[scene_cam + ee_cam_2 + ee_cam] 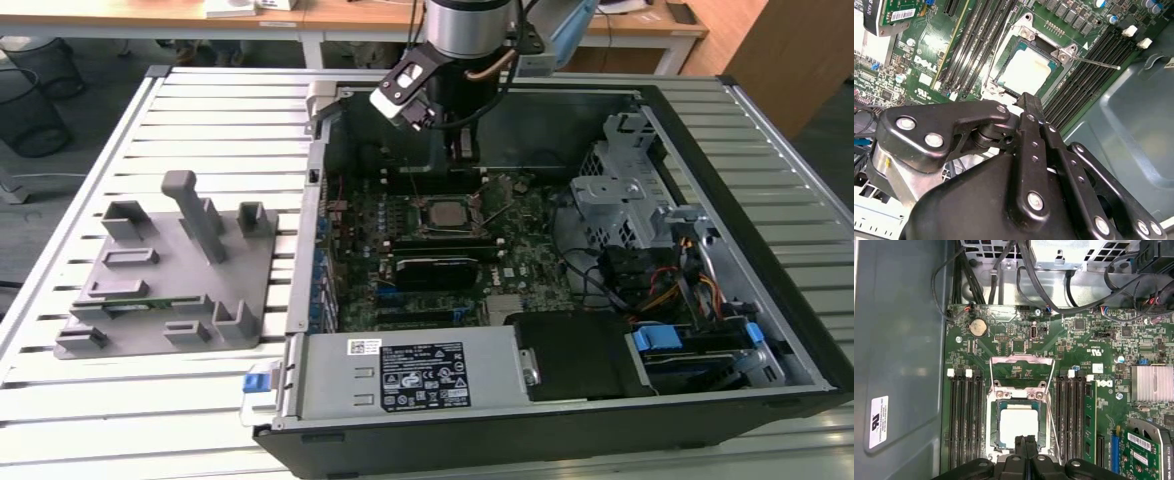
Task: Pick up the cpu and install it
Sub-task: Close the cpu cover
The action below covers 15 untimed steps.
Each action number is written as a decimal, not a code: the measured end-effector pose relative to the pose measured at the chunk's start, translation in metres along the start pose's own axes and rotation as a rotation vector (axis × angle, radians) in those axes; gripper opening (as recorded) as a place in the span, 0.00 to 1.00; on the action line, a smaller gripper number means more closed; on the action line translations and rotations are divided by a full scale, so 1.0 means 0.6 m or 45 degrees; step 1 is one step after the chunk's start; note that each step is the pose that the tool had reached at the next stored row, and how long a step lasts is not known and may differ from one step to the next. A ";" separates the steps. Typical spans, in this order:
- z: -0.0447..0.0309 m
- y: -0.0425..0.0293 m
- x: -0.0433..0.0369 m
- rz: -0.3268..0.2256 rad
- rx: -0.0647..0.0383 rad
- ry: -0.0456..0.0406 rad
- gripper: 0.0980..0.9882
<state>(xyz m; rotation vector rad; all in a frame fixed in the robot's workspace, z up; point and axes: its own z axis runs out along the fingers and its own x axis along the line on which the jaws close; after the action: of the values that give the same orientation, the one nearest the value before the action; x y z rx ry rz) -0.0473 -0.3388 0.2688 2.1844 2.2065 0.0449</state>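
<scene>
Cpu point(1018, 422) sat in the open socket point(1043, 426) on the motherboard point(1019, 342). Gripper point(1026, 440) hung just over its edge, fingers closed together, gripping nothing.

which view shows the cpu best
The first wrist view: the cpu faces the camera nearly square-on, one edge behind the gripper. The second wrist view shows it at a slant, the exterior view from far off.
</scene>
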 end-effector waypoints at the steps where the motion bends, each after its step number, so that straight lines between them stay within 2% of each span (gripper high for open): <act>1: -0.001 0.000 0.000 0.000 0.000 0.000 0.01; 15: -0.011 0.000 0.000 0.000 0.000 0.000 0.01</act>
<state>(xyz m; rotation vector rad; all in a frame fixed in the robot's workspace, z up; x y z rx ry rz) -0.0474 -0.3388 0.2754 2.1844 2.2065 0.0449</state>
